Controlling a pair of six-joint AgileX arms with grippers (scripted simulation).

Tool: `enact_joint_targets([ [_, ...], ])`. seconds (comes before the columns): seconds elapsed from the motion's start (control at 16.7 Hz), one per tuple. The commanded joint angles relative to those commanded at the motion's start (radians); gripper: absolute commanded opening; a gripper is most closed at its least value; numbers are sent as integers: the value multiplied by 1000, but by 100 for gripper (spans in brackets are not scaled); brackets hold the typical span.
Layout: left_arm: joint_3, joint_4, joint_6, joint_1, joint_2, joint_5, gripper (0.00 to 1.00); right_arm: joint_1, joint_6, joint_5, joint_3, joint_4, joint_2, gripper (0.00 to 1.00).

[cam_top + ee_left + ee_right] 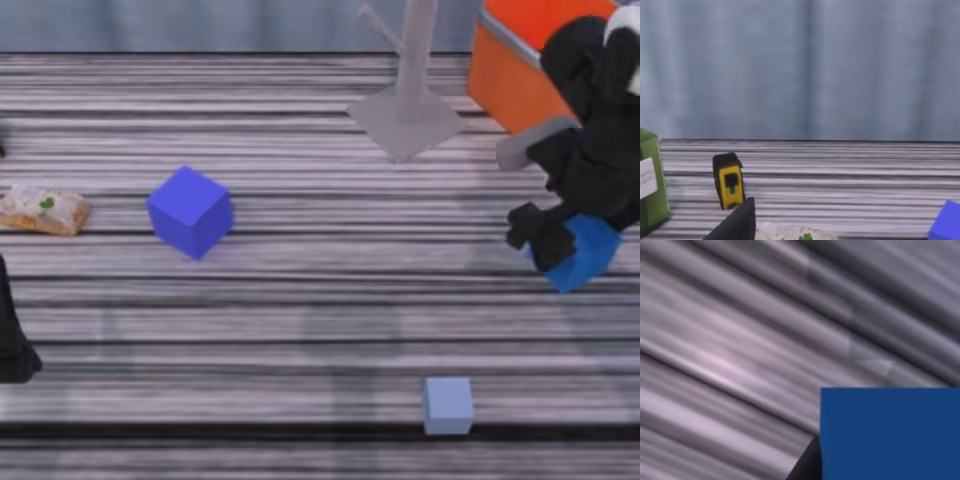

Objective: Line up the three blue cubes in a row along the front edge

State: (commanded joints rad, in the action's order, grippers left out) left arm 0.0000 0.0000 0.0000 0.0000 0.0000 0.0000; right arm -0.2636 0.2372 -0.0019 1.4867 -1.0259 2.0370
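The large indigo-violet cube [190, 211] stands on the striped table left of centre, and one corner of it shows in the left wrist view [946, 222]. Close behind the dark line of the front edge [250, 432] rests the small pale grey-blue cube [447, 405]. At the right, my right gripper [562, 243] is shut on the medium royal-blue cube [590, 250], which sits tilted. That cube fills a corner of the right wrist view [890, 435], with one dark finger [805, 466] against its side. My left gripper [14, 355] is parked at the table's left edge, open.
A slice of topped bread [42, 209] lies at the far left. A grey stand [408, 100] and an orange box [515, 65] occupy the back right. The left wrist view also shows a yellow tape measure [729, 181] and a green box [650, 190].
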Motion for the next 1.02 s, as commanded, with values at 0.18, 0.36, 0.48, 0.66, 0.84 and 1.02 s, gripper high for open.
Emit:
enact_joint_targets([
  [0.18,0,0,0,0,0,0,100,-137,-261,2,9,-23,8,0],
  [0.36,0,0,0,0,0,0,100,-285,-555,3,11,-42,7,0],
  [0.48,0,0,0,0,0,0,100,-377,-737,4,10,-50,-2,0],
  [0.66,0,0,0,0,0,0,100,-496,-946,7,10,-53,-23,0],
  [0.84,0,0,0,0,0,0,100,-570,-1061,12,8,-48,-46,0],
  [1.02,0,0,0,0,0,0,100,-586,-1083,14,7,-45,-54,0],
])
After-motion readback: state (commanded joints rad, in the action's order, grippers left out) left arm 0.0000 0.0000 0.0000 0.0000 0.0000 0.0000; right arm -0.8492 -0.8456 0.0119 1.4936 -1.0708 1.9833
